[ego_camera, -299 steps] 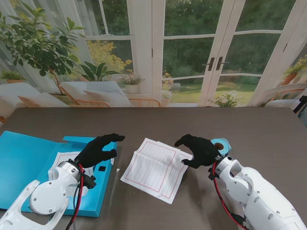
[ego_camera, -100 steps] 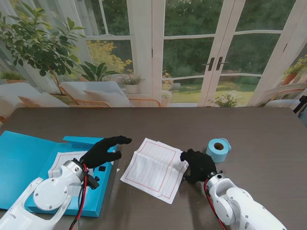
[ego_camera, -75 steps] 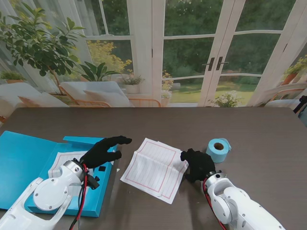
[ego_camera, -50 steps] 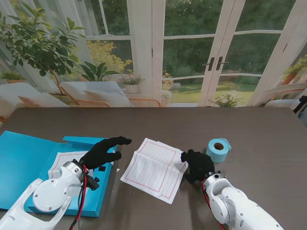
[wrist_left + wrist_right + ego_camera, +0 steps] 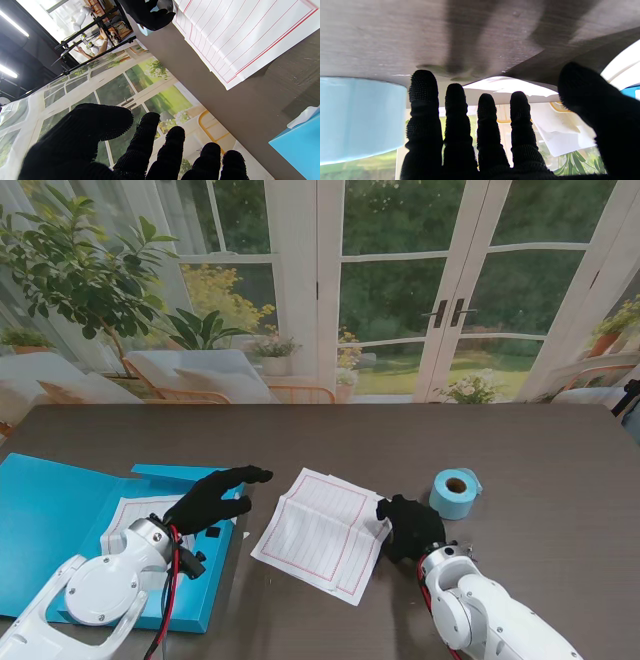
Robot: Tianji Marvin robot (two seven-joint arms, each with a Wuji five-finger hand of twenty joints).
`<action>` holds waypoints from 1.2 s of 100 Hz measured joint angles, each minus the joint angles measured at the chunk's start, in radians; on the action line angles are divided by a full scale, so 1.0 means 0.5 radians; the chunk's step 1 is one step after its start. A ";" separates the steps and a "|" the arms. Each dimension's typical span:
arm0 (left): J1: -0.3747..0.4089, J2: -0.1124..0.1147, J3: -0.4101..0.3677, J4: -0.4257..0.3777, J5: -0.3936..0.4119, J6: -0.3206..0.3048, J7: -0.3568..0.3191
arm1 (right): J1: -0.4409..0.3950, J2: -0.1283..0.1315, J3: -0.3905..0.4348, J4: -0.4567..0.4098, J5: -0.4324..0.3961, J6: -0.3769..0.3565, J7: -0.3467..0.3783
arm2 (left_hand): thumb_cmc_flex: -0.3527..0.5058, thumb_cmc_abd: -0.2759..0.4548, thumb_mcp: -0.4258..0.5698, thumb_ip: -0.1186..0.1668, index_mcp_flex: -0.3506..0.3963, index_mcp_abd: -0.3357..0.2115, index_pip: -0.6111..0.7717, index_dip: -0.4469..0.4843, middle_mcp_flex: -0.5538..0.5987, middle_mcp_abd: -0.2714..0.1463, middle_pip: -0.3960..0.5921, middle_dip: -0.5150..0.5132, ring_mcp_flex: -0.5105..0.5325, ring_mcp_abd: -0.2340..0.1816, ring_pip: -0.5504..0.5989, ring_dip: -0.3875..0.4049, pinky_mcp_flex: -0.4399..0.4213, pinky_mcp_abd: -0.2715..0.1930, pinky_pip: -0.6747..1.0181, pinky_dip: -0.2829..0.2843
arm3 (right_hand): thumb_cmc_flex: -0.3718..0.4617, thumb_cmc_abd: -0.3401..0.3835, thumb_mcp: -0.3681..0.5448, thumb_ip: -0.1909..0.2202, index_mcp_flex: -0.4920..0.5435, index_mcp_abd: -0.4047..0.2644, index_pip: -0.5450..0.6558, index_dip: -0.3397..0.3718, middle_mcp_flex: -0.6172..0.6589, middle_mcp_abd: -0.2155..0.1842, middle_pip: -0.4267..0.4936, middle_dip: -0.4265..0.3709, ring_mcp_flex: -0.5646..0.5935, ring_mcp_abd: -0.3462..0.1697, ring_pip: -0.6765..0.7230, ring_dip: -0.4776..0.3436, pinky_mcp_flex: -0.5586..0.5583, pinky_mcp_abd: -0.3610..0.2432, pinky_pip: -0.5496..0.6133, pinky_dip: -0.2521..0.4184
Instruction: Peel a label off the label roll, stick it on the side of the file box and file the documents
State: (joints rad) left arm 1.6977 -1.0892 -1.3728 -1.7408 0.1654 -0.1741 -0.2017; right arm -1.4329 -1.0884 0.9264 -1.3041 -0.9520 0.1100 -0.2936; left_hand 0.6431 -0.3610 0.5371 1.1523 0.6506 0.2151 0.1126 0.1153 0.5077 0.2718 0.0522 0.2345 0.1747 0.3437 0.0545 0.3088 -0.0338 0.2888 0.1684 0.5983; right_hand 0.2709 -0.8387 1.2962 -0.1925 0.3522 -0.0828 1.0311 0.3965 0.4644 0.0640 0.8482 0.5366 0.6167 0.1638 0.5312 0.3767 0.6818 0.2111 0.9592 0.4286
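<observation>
1. My right hand [image 5: 408, 525] sits at the right edge of the ruled document sheets [image 5: 322, 530], palm down. In the right wrist view its fingers [image 5: 423, 100] lie straight and spread with nothing between them, so I read it as released, holding nothing.
2. Just beside it, on the right and a little farther from me, the blue label roll [image 5: 456, 492] stands on the dark table [image 5: 540, 460]. I judge that a careless sweep of that hand could knock the roll away or drag the sheets' edge with it.
3. My left hand [image 5: 207, 495] hovers over the open blue file box [image 5: 60, 520], fingers extended and apart, empty.
4. The sheets lie between the two hands, apart from the box, visibly creased down the middle. A one-sided pinch could, I think, fan or fold the stack instead of lifting it whole.
5. I can see a white label on the box's side from here.
</observation>
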 measured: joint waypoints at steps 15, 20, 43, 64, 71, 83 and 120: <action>0.011 0.000 -0.006 -0.012 -0.005 0.007 -0.003 | -0.003 -0.005 -0.001 0.004 0.021 0.001 0.006 | 0.000 0.000 0.000 0.000 0.000 0.000 0.000 0.000 0.000 0.000 0.000 0.000 0.000 0.000 0.000 0.000 0.000 0.000 0.000 -0.003 | 0.000 0.171 -0.001 0.000 0.000 -0.041 -0.008 0.000 0.000 0.000 0.000 0.000 0.000 0.000 0.000 0.000 -0.080 0.000 0.102 0.001; 0.013 0.000 -0.006 -0.014 -0.008 0.007 -0.003 | -0.001 -0.006 -0.002 0.007 0.034 0.002 0.009 | 0.000 0.000 -0.018 0.000 0.000 0.000 0.000 0.000 0.000 0.001 0.000 0.000 0.000 0.000 0.000 0.000 0.000 0.000 0.000 -0.004 | -0.001 0.247 -0.002 0.000 0.000 -0.048 -0.020 0.000 0.000 0.000 0.000 0.000 0.000 0.000 -0.003 0.000 -0.105 0.001 0.144 0.002; 0.019 0.000 -0.007 -0.023 -0.018 0.022 -0.007 | 0.027 -0.011 -0.007 0.038 0.104 -0.033 0.011 | -0.001 0.044 -0.022 0.000 0.000 0.000 0.000 0.000 0.000 0.011 0.000 0.000 0.000 0.000 0.000 -0.001 -0.013 0.000 0.000 -0.021 | -0.023 0.586 -0.004 0.016 0.051 -0.122 -0.053 0.000 0.024 0.001 0.024 0.000 -0.038 0.007 0.050 0.015 -0.132 0.016 0.292 0.012; 0.034 0.000 -0.012 -0.042 -0.030 0.043 -0.008 | 0.045 -0.018 -0.007 0.076 0.136 -0.080 -0.021 | -0.001 0.044 -0.023 -0.039 0.000 0.000 -0.001 0.000 0.000 0.015 0.000 0.000 0.000 0.001 0.000 -0.002 -0.022 0.000 -0.003 -0.022 | -0.043 0.677 0.001 -0.042 0.176 -0.176 -0.027 -0.167 0.102 0.003 0.013 -0.007 -0.028 0.020 0.062 0.016 -0.100 0.016 0.328 0.059; 0.038 0.000 -0.013 -0.045 -0.033 0.048 -0.007 | 0.049 -0.022 -0.008 0.091 0.144 -0.093 -0.044 | -0.001 0.044 -0.023 -0.039 0.000 0.000 -0.001 0.000 0.000 0.015 0.000 0.000 0.000 0.001 0.000 -0.002 -0.022 0.000 -0.003 -0.023 | 0.029 0.678 -0.006 -0.160 0.230 -0.203 0.030 -0.288 0.151 0.003 0.015 -0.017 -0.018 0.020 0.066 0.016 -0.087 0.016 0.343 0.060; 0.041 0.000 -0.013 -0.046 -0.041 0.056 -0.007 | 0.059 -0.029 -0.018 0.132 0.143 -0.127 -0.117 | -0.021 0.067 -0.045 -0.039 0.000 0.000 -0.004 0.000 0.000 0.016 0.000 0.000 0.000 0.001 0.000 -0.002 -0.023 0.000 -0.006 -0.023 | 0.152 0.678 -0.091 -0.261 0.344 -0.302 0.125 -0.410 0.300 -0.004 0.001 -0.036 0.060 0.030 0.036 -0.014 -0.058 0.011 0.329 0.060; 0.053 -0.002 -0.019 -0.063 -0.066 0.079 -0.005 | 0.104 -0.019 -0.066 0.230 -0.051 -0.318 -0.363 | -0.021 0.143 -0.047 -0.079 0.001 0.000 -0.008 0.000 0.000 0.017 0.000 0.000 0.000 0.001 0.000 -0.002 -0.030 0.000 -0.023 -0.024 | 0.265 0.596 -0.042 -0.338 0.626 -0.375 0.402 -0.472 1.023 -0.195 -0.118 -0.138 0.647 -0.121 0.091 -0.013 -0.045 -0.034 0.319 -0.052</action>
State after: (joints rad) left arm 1.7240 -1.0899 -1.3823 -1.7723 0.1323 -0.1347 -0.2040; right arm -1.3811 -1.0977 0.8935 -1.1893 -0.9775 -0.0491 -0.4750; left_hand 0.6328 -0.2895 0.5136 1.1129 0.6509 0.2151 0.1087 0.1154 0.5077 0.2802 0.0522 0.2345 0.1747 0.3440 0.0545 0.3078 -0.0489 0.2886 0.1568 0.5863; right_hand 0.4033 -0.5407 1.2754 -0.3613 0.6651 -0.2701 1.2318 0.1603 0.9758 -0.0338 0.7893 0.4675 0.9404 0.1032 0.5768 0.3705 0.6593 0.1942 1.1187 0.4027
